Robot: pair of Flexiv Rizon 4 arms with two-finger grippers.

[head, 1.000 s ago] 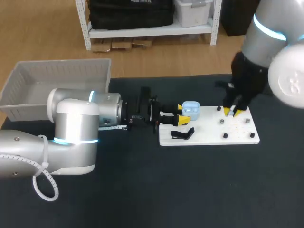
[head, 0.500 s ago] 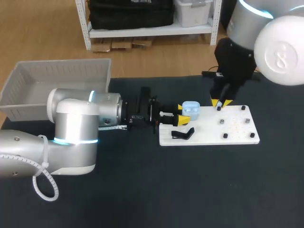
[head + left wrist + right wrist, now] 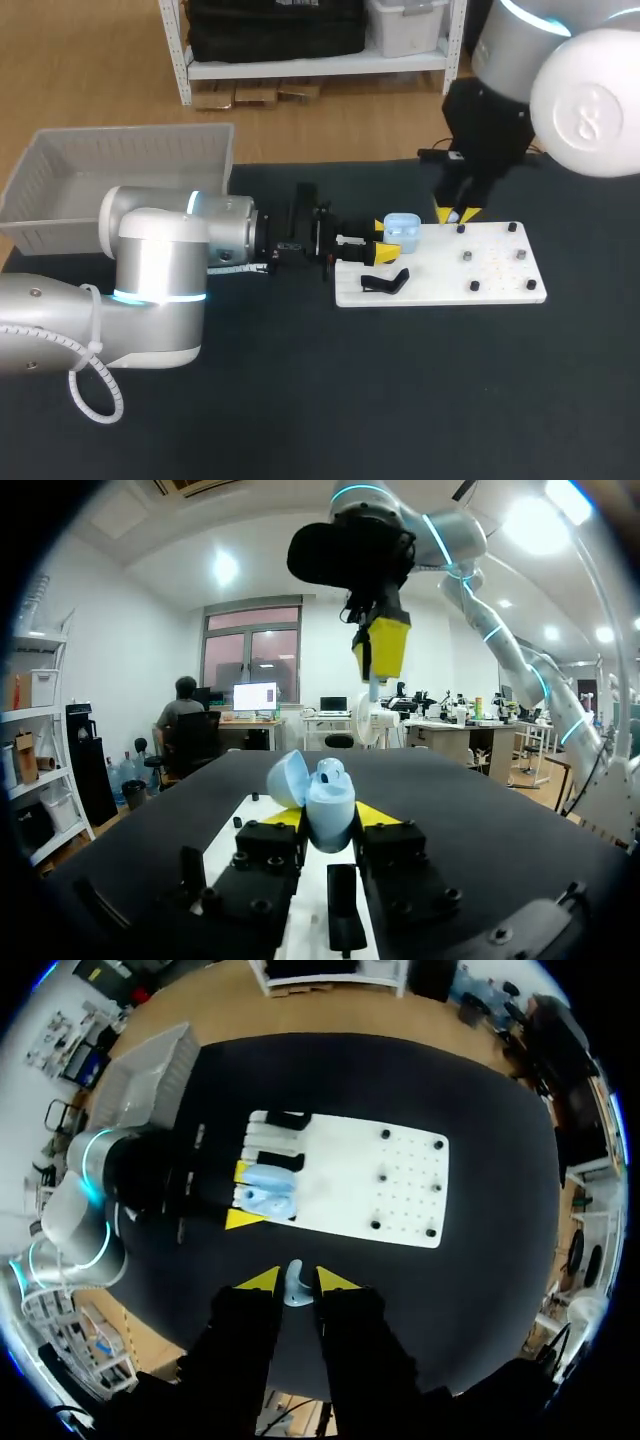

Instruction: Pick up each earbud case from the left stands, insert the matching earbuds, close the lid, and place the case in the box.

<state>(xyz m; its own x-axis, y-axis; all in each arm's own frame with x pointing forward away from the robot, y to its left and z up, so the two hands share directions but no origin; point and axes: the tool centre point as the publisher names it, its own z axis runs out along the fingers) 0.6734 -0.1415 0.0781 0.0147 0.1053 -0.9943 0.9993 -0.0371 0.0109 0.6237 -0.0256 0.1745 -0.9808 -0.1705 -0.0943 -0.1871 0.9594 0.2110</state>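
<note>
Since the earlier frame, right gripper (image 3: 458, 214), pinching an earbud (image 3: 293, 1286), shifts from mid-right toward frame centre. Left gripper (image 3: 383, 241) clamps the open case (image 3: 402, 230) over the board (image 3: 500, 285), presenting it for insertion.

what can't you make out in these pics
- The earbud in the right gripper: in the head view it is too small, and the fingers partly hide it. The wrist views show it better.
- Whether the open earbud case in the left gripper holds an earbud inside: the left wrist view sees it side-on, and it is too small elsewhere.
- The pegs on the white board: too small to identify.
</note>
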